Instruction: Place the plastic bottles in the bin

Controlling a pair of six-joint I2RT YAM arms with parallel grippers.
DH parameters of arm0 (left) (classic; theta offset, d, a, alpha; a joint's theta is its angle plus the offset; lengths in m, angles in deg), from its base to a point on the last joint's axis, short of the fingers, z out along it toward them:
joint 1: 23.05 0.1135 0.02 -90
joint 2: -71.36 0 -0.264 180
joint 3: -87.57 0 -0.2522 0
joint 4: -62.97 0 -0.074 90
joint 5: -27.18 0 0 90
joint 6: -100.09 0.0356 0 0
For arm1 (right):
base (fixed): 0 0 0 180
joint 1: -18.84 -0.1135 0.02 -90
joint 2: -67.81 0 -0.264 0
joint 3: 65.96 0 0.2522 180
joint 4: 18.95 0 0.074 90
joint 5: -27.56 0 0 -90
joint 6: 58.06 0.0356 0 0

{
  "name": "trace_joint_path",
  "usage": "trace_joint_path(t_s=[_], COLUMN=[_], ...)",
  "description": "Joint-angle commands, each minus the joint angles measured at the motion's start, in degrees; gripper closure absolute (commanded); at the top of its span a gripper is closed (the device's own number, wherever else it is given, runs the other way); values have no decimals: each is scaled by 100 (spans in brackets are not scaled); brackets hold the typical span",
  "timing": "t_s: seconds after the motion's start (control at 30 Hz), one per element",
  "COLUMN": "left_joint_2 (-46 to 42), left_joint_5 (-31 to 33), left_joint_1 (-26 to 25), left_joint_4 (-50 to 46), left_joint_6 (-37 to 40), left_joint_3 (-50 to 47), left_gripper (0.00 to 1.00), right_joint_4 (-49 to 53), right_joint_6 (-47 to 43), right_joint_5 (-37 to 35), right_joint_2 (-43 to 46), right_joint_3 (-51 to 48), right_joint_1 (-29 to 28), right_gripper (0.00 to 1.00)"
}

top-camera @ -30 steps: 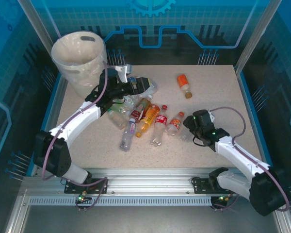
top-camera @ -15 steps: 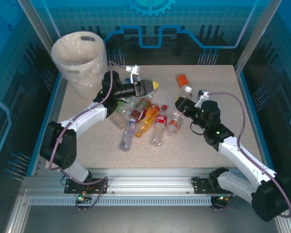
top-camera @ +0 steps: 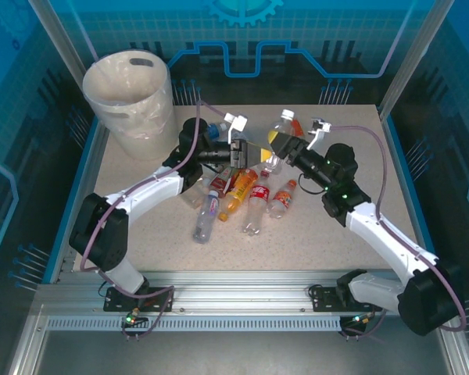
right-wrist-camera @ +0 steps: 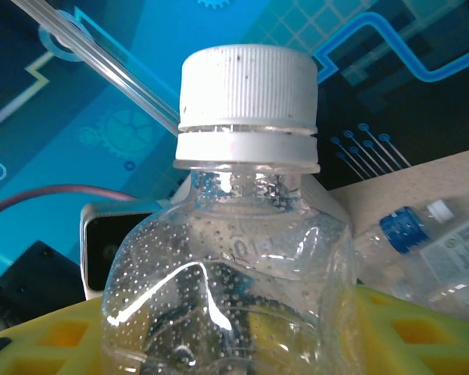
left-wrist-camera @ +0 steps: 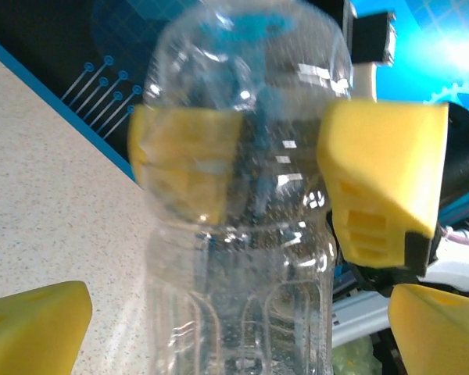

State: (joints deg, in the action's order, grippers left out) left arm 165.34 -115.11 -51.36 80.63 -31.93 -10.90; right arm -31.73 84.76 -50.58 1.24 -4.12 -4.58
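Observation:
My right gripper (top-camera: 280, 142) (right-wrist-camera: 234, 332) is shut on a clear plastic bottle (top-camera: 279, 127) (right-wrist-camera: 234, 234) with a white cap (right-wrist-camera: 248, 78), held above the table's middle. My left gripper (top-camera: 246, 148) (left-wrist-camera: 234, 320) faces it from the left. Its yellow fingers (left-wrist-camera: 31, 328) stand open, wide on both sides of the same bottle (left-wrist-camera: 242, 258) without touching it. Farther up that bottle, the right gripper's yellow pads (left-wrist-camera: 383, 172) clamp it. Several more bottles (top-camera: 238, 191), orange and clear with red labels, lie below on the table. The cream bin (top-camera: 137, 125) stands at the far left.
A clear bottle with a white cap and a blue label (right-wrist-camera: 406, 230) lies on the speckled table (top-camera: 352, 156) behind the held one. A blue-capped bottle (top-camera: 206, 215) lies at the near end of the pile. Aluminium frame posts (top-camera: 410, 58) and blue walls ring the table.
My right gripper has lifted the white-capped bottle off the table and carried it up and left. My left gripper has swung right from the pile to meet it.

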Motion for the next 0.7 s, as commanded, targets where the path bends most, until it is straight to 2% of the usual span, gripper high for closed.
trace_joint_path(t_s=[0.0, 0.13, 0.3, 0.57, 0.67], left_joint_2=[-66, 23, 95, 52, -14], left_joint_5=[-432, -484, -475, -176, 77], left_joint_1=[-16, -16, -18, -16, -8], left_joint_4=[548, 970, 1042, 646, 328], left_joint_6=[-123, -392, -430, -71, 172], left_joint_3=[113, 113, 141, 149, 137], left_gripper=[6, 19, 32, 43, 46], right_joint_4=[-748, -893, -863, -410, -92], right_joint_6=[285, 300, 274, -3, -159], right_joint_5=[315, 387, 418, 448, 432], right_joint_2=[-317, -634, -752, -714, -670], right_joint_3=[369, 557, 582, 604, 658], right_joint_1=[-120, -231, -277, -282, -273], right_gripper=[47, 47, 46, 41, 33])
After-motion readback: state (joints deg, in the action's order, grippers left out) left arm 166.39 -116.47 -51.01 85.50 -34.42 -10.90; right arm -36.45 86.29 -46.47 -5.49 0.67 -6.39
